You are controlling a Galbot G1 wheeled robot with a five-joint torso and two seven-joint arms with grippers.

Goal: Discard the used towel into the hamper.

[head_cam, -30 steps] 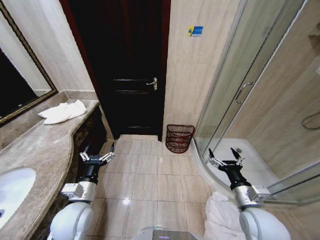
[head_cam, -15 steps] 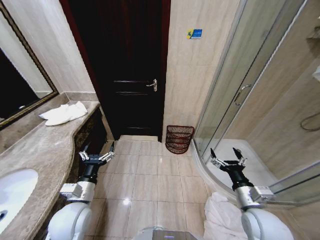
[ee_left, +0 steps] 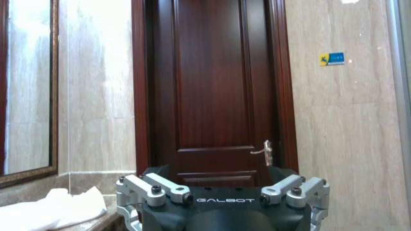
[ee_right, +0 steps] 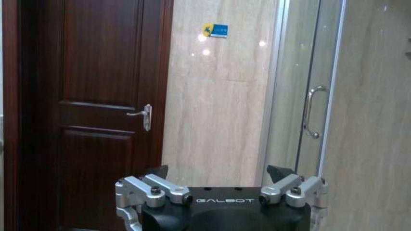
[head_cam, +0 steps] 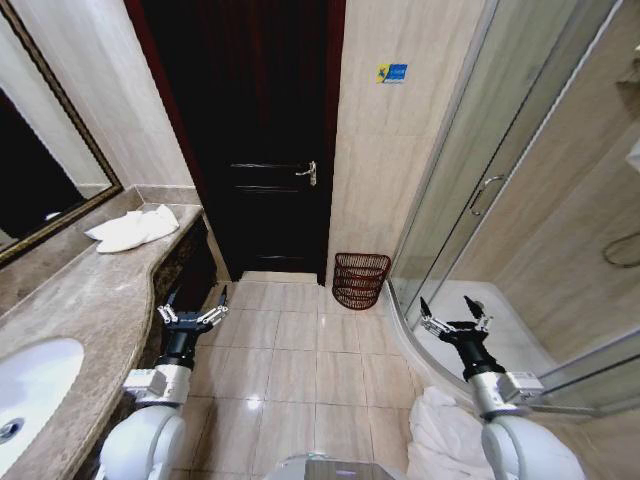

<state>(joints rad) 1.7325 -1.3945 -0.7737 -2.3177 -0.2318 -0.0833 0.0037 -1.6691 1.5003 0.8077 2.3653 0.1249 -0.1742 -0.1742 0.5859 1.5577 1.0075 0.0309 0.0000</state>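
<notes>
A crumpled white towel (head_cam: 132, 228) lies on the marble counter (head_cam: 90, 300) at the far left, also seen in the left wrist view (ee_left: 55, 214). A second white towel heap (head_cam: 440, 435) lies on the floor by my right arm. The hamper (head_cam: 360, 279), a low dark reddish-brown basket, stands on the floor against the wall between the door and the shower. My left gripper (head_cam: 192, 310) hangs open beside the counter's edge, holding nothing. My right gripper (head_cam: 453, 318) (ee_right: 218, 172) is open and holds nothing, near the shower's curved sill, well short of the hamper.
A dark wooden door (head_cam: 250, 140) is shut straight ahead. A glass shower enclosure (head_cam: 480, 190) fills the right side. A sink (head_cam: 25, 385) is set in the counter at the near left, under a framed mirror (head_cam: 40, 170). Tiled floor (head_cam: 300, 350) lies open between my arms.
The whole head picture has shifted slightly, so the camera has moved a little. Both grippers keep the same open pose, and the towels and hamper stay where they were.
</notes>
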